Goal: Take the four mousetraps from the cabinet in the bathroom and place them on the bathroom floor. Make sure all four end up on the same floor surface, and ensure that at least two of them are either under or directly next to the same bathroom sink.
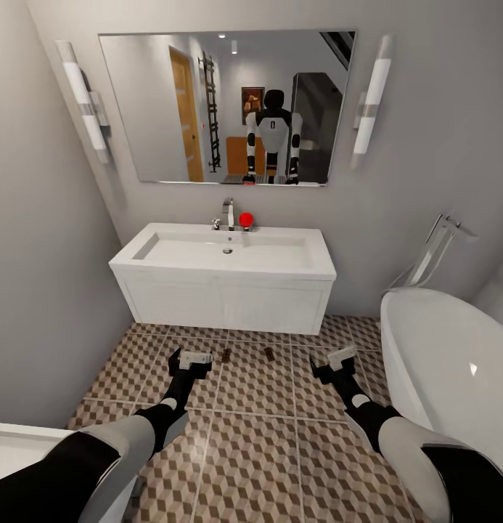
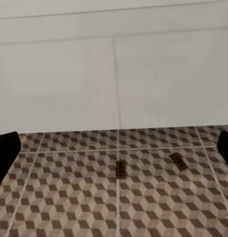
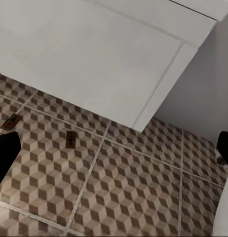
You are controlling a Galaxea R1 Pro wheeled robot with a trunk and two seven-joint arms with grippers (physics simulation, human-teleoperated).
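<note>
Facing sink [image 1: 229, 250]; two mousetraps [image 1: 226, 354] [image 1: 269, 353] flat on floor [image 1: 258, 436] before it. Traps look light, stiff, thin: pinch by board edges. Left gripper [image 1: 191, 360], right gripper [image 1: 341, 357] both spread, empty.

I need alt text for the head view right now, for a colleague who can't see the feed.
Two small tan-brown wooden mousetraps lie apart on the cube-patterned brown and beige tiled floor, just in front of the white wall-hung vanity with its rectangular basin. The left gripper and right gripper hang low and empty either side; a white bathtub sits right.
</note>
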